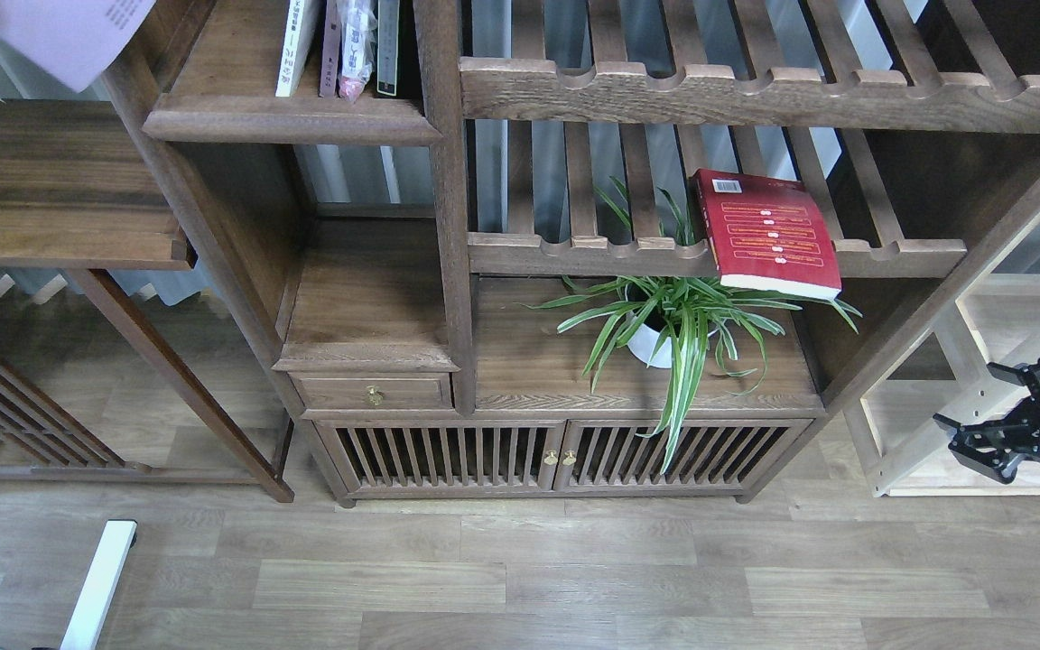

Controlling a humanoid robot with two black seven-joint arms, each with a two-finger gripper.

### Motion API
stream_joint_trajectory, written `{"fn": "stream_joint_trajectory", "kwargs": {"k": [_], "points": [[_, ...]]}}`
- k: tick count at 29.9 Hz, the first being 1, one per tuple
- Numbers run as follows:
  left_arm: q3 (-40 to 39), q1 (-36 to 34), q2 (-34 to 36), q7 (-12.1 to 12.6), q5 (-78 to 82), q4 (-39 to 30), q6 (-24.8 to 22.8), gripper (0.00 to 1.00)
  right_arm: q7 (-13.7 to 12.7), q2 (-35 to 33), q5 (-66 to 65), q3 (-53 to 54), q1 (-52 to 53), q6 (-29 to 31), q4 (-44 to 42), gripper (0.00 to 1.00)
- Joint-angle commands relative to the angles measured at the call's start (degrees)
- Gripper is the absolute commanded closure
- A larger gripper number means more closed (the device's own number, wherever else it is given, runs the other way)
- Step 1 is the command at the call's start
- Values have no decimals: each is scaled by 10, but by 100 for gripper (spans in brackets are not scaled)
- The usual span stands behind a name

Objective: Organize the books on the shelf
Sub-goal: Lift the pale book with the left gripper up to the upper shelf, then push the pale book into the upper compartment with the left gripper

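Pale book point(64, 36) at top-left edge, left gripper out of view, right gripper point(998, 424) spread wide, empty, low right
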Motion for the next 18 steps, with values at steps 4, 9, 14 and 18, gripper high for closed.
{"fn": "stream_joint_trajectory", "kwargs": {"k": [4, 9, 14, 18], "points": [[53, -54, -51, -1, 0, 19, 27, 100, 0, 0, 0, 0, 0, 0, 1, 12], [62, -59, -94, 1, 2, 28, 64, 100, 0, 0, -1, 0, -4, 0, 1, 12], [92, -76, -129, 2, 4, 47, 102, 100, 0, -1, -4, 1, -7, 0, 2, 12], [128, -107, -169, 2, 3, 80, 135, 100, 0, -2, -8, 1, -8, -1, 2, 12]]}}
